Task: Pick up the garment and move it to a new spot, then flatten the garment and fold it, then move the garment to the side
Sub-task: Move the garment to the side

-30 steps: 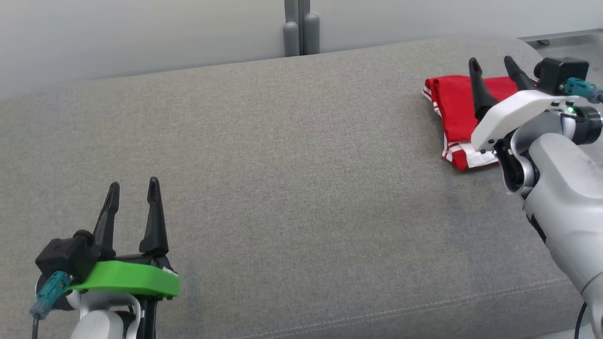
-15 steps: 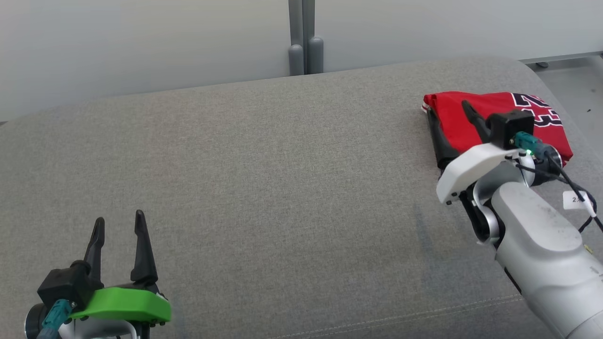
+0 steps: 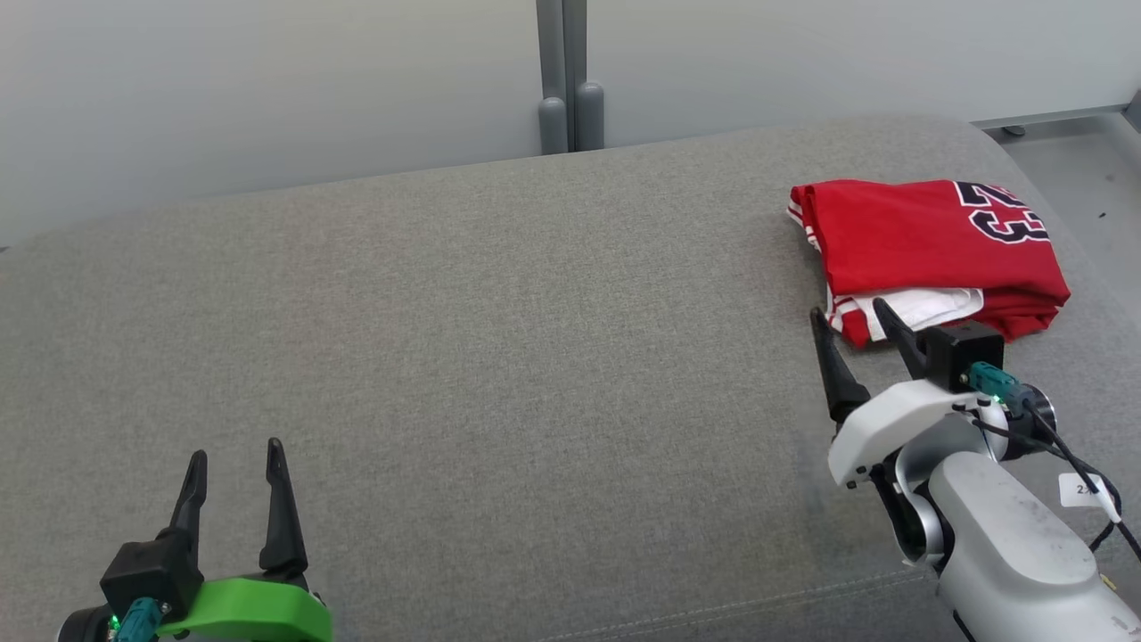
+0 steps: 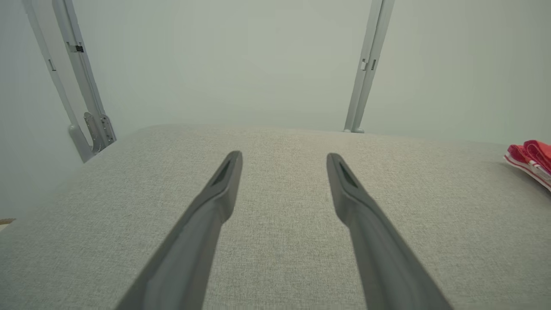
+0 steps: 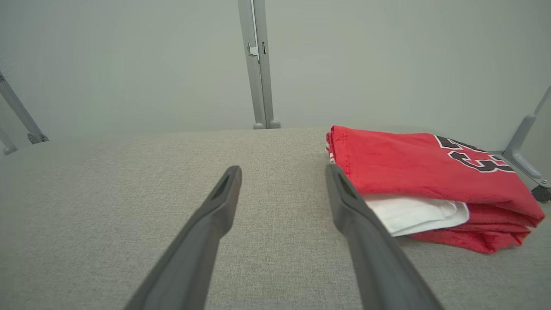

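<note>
Since a second ago: my right pincer [image 3: 853, 323] has drawn back off the garment [image 3: 927, 254] toward me, and my head camera has shifted, so the whole picture sits differently.
Couch cushion [image 3: 499, 357]: grey fabric, the broad surface under everything, bare across its middle.
Garment: a red jersey with black numerals, folded into a flat stack with a white layer showing at its near edge; it lies at about two o'clock on the cushion, close to the right end.
Right pincer: fingers spread apart, holding nothing, tips just short of the garment's near edge at its seven o'clock corner; from my right wrist, the right finger [image 5: 370, 241] lines up along that white layer.
Left pincer [image 3: 233, 468]: fingers apart, empty, at seven o'clock, well apart from the garment.
Step in hand: I judge the last one, moving the folded garment aside, looks done.
Next move: likely only pulling both arms clear without dragging the stack.
</note>
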Robot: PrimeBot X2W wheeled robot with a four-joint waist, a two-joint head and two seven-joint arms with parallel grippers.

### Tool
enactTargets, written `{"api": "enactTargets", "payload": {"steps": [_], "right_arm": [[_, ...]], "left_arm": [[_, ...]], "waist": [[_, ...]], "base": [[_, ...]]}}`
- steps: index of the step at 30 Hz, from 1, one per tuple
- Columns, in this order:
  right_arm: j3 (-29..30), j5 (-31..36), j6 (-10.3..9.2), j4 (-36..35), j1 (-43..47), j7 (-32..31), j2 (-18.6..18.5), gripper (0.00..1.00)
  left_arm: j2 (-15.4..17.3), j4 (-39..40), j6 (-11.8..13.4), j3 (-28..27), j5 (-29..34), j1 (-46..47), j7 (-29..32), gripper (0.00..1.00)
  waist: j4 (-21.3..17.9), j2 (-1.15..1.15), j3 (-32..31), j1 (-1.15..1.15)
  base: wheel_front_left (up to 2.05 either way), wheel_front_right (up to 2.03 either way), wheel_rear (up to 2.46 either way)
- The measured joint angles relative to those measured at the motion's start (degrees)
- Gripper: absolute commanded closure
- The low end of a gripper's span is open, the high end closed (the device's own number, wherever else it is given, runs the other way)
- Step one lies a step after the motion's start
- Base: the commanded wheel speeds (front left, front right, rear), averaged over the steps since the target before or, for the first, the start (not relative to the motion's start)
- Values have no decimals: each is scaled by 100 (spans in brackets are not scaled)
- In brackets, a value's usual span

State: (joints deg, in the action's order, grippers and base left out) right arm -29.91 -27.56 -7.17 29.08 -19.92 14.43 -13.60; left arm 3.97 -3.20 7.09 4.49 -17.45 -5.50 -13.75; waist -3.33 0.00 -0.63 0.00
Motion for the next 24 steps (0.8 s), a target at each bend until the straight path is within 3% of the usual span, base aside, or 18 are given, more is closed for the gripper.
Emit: {"api": "enactTargets", "payload": {"steps": [9,24], "right_arm": [[525,510,0,-308,531,0,112,0],[883,1067,0,-780,1118,0,414,0]], "left_arm": [[-88,-4,0,167,13,-65,-1,0],[-98,-85,0,249,-2,-201,-19,0]], "waist": [[-57,0,-40,0],[-181,0,-195,0]], "base": [[0,0,0],[0,0,0]]}}
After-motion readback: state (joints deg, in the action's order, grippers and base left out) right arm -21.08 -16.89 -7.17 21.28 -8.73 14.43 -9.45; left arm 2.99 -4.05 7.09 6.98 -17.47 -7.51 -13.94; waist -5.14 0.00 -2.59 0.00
